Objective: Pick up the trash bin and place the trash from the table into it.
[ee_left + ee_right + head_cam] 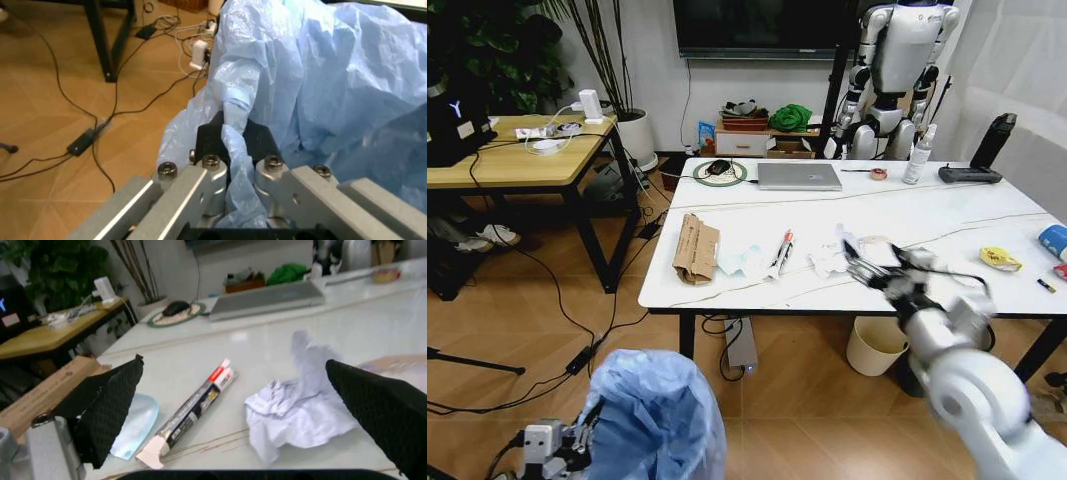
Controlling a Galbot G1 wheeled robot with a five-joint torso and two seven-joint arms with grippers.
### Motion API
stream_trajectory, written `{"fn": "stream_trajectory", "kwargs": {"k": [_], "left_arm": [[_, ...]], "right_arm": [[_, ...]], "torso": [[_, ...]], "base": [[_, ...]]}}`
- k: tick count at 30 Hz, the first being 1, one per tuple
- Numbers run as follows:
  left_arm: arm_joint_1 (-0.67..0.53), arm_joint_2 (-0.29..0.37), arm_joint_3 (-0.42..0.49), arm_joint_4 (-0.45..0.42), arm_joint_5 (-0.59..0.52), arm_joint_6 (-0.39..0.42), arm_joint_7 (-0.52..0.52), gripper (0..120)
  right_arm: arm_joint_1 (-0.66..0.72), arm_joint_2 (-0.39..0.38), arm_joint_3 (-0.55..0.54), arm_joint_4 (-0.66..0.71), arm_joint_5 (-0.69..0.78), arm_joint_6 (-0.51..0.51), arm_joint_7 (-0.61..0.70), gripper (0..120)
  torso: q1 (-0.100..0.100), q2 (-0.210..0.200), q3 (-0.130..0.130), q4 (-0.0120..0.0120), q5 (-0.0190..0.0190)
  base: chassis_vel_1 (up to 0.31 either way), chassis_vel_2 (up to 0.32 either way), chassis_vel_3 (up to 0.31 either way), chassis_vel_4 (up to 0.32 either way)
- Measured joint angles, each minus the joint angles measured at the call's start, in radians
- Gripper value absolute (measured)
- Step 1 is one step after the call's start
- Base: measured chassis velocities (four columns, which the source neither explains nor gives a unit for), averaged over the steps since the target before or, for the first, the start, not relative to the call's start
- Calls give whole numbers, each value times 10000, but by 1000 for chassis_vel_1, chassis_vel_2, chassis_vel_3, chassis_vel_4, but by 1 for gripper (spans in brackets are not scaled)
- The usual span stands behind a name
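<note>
Nearest the lens, low at the left: left gripper point(230, 165) clenched on a fold of the light-blue bag lining the trash bin point(655, 418), bin held up off the floor beside the table point(727, 290). Best kept level and brought close under the table edge, since only the liner shows in the pinch and thin plastic could slip or tear (rigid rim not visible in the jaws). Across the marble top from the left: brown cardboard piece point(695, 247), then pale blue face mask point(737, 260), then a long red-and-white wrapper point(782, 251), then crumpled white tissue point(829, 262). Right gripper point(867, 268) spread wide, black pads point(110, 410) apart, hovering over the near table edge just beside the tissue, wrapper a little to its left. Good approach, probably: centre over the tissue, come straight down, close gently on the bulk and not a loose corner. Farther right, near the far corner: yellow wrapper point(1000, 259) and blue paper cup point(1054, 240), well apart from the gripper.
</note>
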Motion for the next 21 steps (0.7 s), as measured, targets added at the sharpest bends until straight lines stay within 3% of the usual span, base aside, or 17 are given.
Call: {"fn": "stream_trajectory", "kwargs": {"k": [8,21], "left_arm": [[-29,-491,146,-119,345,-3,-24,0],[-204,-706,339,-167,489,6,-85,0]], "right_arm": [[1435,1612,-1429,-1790,-248,-887,589,100],[1876,1875,-1932,-2781,-550,-976,444,100]], "torso": [[-1,-1,-2,1,-1],[-3,-3,-4,-3,0]], "base": [[0,0,0,0],[0,0,0,0]]}}
